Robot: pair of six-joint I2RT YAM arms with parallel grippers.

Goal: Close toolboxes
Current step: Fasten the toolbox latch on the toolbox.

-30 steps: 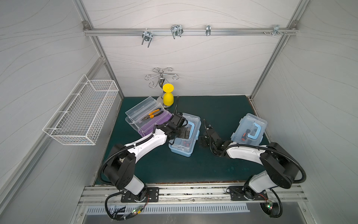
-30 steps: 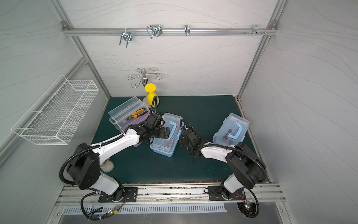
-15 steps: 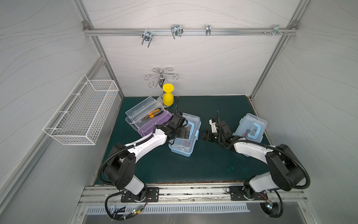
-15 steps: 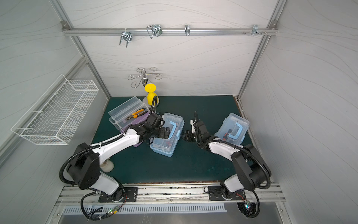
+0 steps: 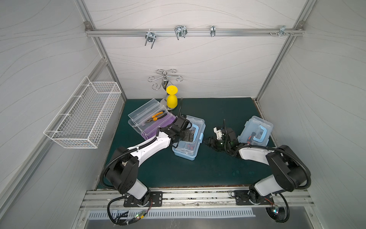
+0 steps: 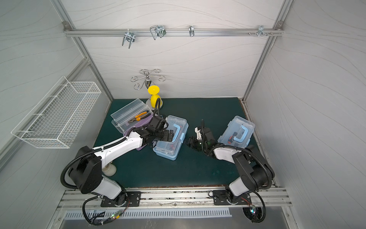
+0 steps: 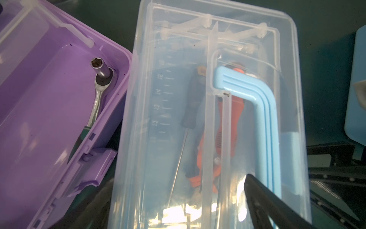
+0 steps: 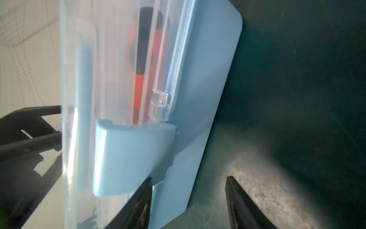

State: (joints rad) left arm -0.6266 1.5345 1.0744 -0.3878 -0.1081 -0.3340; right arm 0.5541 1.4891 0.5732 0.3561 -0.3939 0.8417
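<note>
Inspector: Starting nearest. Work surface?
Clerk: Dark green mat (image 5: 217, 168).
Inspector: First item out from the arm bases?
Clerk: Mid-mat, a light blue rectangular plastic toolbox (image 5: 186, 154). Clear lid (image 7: 170, 95) down, with orange-and-black tools visible through it.
Inspector: Position of the left gripper (image 5: 187, 137)?
Clerk: Over that lid, beside the light blue handle (image 7: 263, 111). Fingers apart: one across the clear plastic by the handle, the other dark and blurred at the box's side nearest the purple one.
Inspector: And the right gripper (image 8: 189, 178)?
Clerk: Low over the mat, just beside the same box's light blue latch flap (image 8: 132, 154). Fingers apart: one tip at the flap's edge, the other over the mat. Snapped home or not: cannot tell.
Inspector: Farther back?
Clerk: Near the mat's right edge, a second light blue toolbox (image 5: 255, 130), lid down, handle up, well apart from the first. Just beside the first on its other side, a purple plastic toolbox (image 5: 158, 127). Clear hinged cover (image 5: 144, 107) thrown open, orange-handled pliers (image 5: 155, 117) in the clear tray, a chrome ratchet wrench (image 7: 99, 89) down in the base.
Inspector: Far end?
Clerk: A yellow plastic goblet shape (image 5: 172, 99) at the foot of a chrome hook stand (image 5: 164, 79). On the left wall, a white wire basket (image 5: 85, 115).
</note>
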